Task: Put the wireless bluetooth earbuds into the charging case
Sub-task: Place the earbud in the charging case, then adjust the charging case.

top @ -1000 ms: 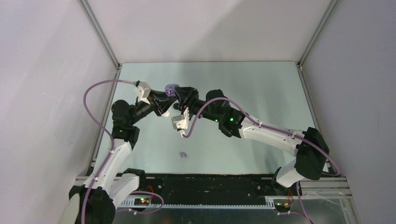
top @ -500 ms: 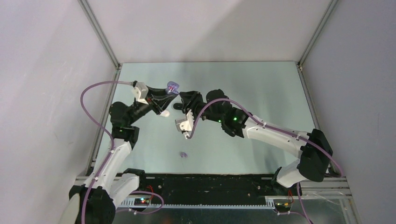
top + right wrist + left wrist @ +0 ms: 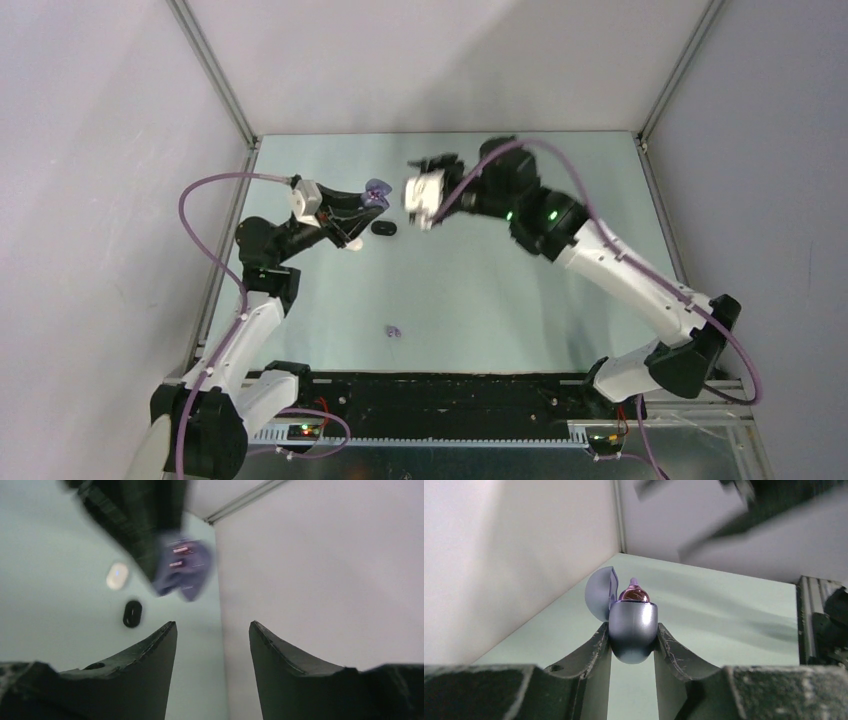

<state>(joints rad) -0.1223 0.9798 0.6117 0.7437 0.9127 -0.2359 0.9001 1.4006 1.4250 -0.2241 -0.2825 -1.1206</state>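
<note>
Left gripper [image 3: 631, 639] clamped lavender charging case [image 3: 633, 630], lid open, earbud [image 3: 634, 594] seated inside | right gripper [image 3: 212, 642] jaws wide, empty | loose lavender earbud [image 3: 393, 331] lay on table [image 3: 500, 290], well apart.

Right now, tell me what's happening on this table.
The left gripper is clamped on the lavender charging case, whose lid is open, with one earbud sitting in it. The right gripper is open and empty, apart from the case. A second lavender earbud lies loose on the table nearer the arms' bases, not yet picked up.
</note>
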